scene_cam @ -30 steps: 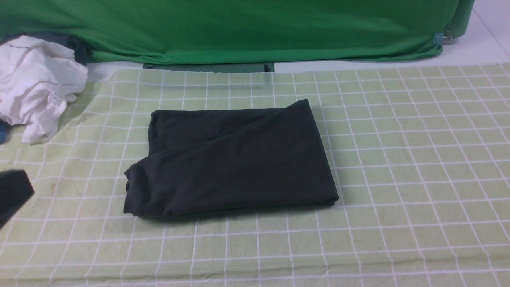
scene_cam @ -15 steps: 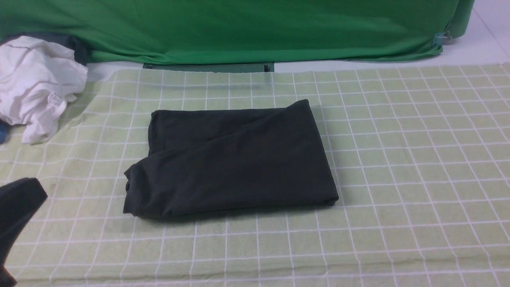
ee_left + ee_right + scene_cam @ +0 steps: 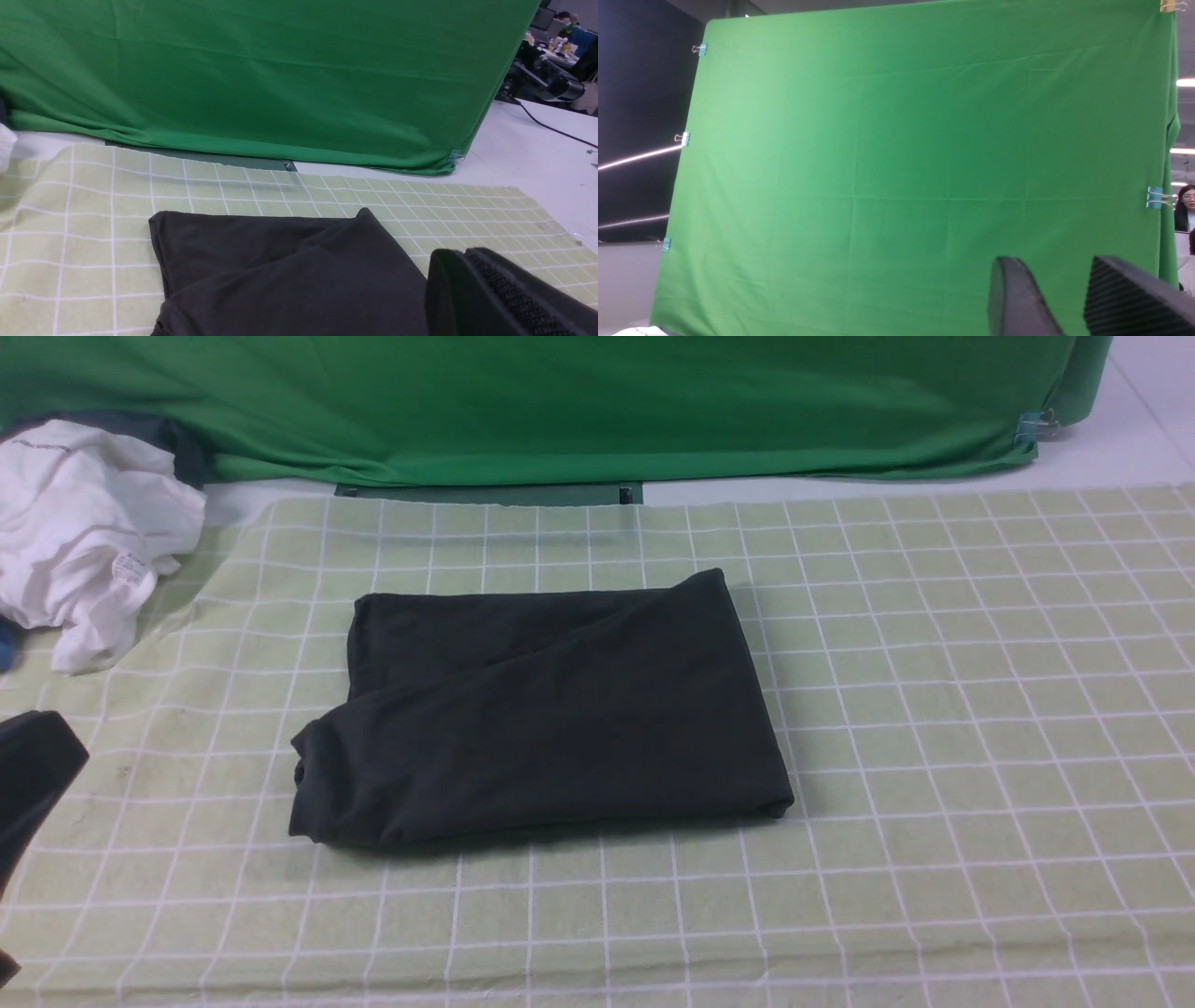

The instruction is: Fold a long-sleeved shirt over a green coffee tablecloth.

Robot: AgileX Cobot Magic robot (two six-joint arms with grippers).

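The long-sleeved shirt [image 3: 541, 709] lies folded into a black rectangle in the middle of the green coffee tablecloth [image 3: 934, 709], its logo and neck label hidden. My left gripper [image 3: 37, 770] shows at the left edge of the front view, well apart from the shirt. In the left wrist view the left gripper [image 3: 460, 254] has its fingers pressed together, holding nothing, with the shirt [image 3: 289, 270] and the tablecloth [image 3: 93, 210] behind it. My right gripper [image 3: 1057, 270] stands open and empty, raised and facing the green backdrop. It is outside the front view.
A crumpled white garment [image 3: 84, 532] with a small tag lies at the far left corner. A plain deep-green backdrop [image 3: 560, 401] hangs along the far edge. Bare white tabletop [image 3: 1102, 457] shows at the far right.
The left gripper edged rightward a little at the left edge of the front view, then drew back slightly. The shirt has not moved.
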